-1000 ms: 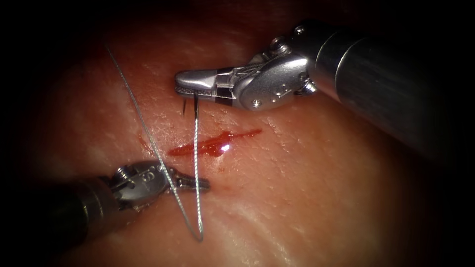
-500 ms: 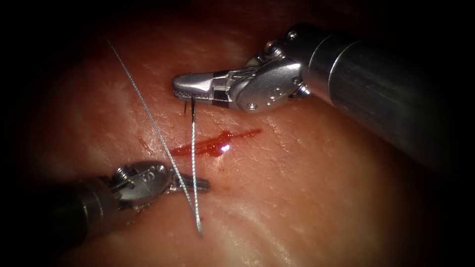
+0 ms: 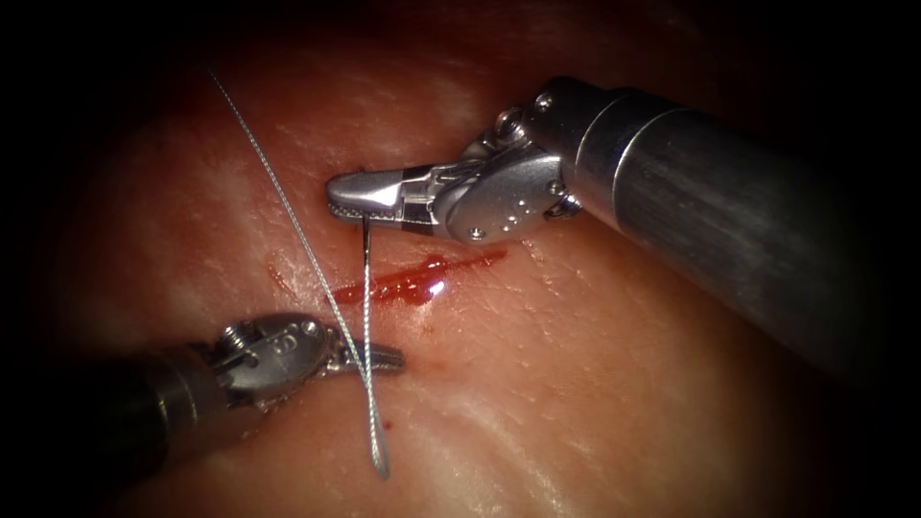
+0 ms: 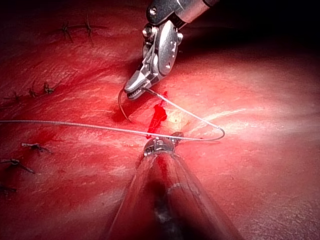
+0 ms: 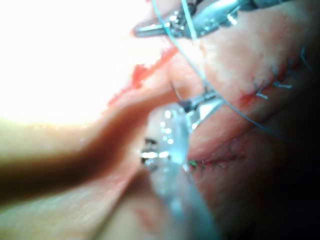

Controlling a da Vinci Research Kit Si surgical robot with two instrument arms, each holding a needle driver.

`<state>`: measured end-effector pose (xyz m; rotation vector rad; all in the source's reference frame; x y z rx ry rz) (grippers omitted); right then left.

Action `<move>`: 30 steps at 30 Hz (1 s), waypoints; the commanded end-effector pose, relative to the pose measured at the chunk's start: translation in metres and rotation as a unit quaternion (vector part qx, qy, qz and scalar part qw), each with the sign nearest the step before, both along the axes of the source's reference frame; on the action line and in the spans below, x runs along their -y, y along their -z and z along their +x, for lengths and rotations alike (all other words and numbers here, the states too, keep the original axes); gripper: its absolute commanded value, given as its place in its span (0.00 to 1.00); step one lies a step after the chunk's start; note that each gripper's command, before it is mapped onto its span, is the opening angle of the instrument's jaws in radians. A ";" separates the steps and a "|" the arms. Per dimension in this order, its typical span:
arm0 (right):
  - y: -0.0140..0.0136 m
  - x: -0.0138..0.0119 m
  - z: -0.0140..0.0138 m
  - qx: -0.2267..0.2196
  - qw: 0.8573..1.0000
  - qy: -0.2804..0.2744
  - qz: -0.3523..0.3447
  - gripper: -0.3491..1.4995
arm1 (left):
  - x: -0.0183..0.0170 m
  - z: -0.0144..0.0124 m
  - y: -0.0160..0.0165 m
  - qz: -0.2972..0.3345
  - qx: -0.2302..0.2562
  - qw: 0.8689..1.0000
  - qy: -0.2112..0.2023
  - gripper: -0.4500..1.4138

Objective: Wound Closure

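Observation:
My right tool (image 3: pixel 335 204) hangs just above the left end of the cut (image 3: pixel 414 280), jaws shut on the curved needle (image 3: pixel 366 240) near its thread end. The needle (image 4: pixel 120 105) arcs down from those jaws toward the tissue (image 3: pixel 595 364); I cannot tell whether its tip touches. The thread (image 3: pixel 288 206) drops from the needle to a narrow loop (image 3: pixel 381 465), then climbs to the upper left. It crosses over my left tool (image 3: pixel 391 360), which lies low on the tissue below the cut with its jaws shut and nothing visibly held.
Red fluid (image 3: pixel 436 264) pools along the cut. Earlier knotted stitches (image 4: pixel 75 27) and cut thread ends (image 4: pixel 31 147) mark the tissue away from this cut. The right tool's thick shaft (image 3: pixel 729 221) spans the upper right.
The right tool has moved down and slightly left toward the cut, carrying the needle. The thread loop has grown narrower and its strand has slid right across the left tool, which stayed put.

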<state>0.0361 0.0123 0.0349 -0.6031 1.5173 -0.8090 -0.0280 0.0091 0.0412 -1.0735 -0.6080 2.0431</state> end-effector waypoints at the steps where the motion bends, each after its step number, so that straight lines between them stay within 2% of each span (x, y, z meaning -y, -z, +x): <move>1: -0.0004 -0.0005 0.0007 -0.003 1.000 0.004 0.004 0.00 | -0.0001 -0.0004 -0.0007 -0.001 0.000 1.000 0.000 0.00; 9: -0.0013 0.0001 0.0008 -0.003 0.998 0.022 0.054 0.00 | -0.0001 -0.0004 -0.0007 0.000 0.001 1.000 -0.001 0.00; 12: -0.0012 -0.0004 0.0007 -0.018 0.996 0.019 0.081 0.00 | -0.0001 -0.0004 -0.0007 0.000 0.001 1.000 -0.001 0.00; 16: -0.0008 -0.0014 0.0008 -0.018 0.988 0.020 0.149 0.00 | 0.0000 -0.0004 -0.0007 -0.001 0.001 1.000 0.000 0.00; 30: -0.0009 -0.0045 0.0014 -0.003 0.983 0.009 0.186 0.00 | 0.0000 -0.0004 -0.0007 -0.001 0.000 1.000 0.000 0.00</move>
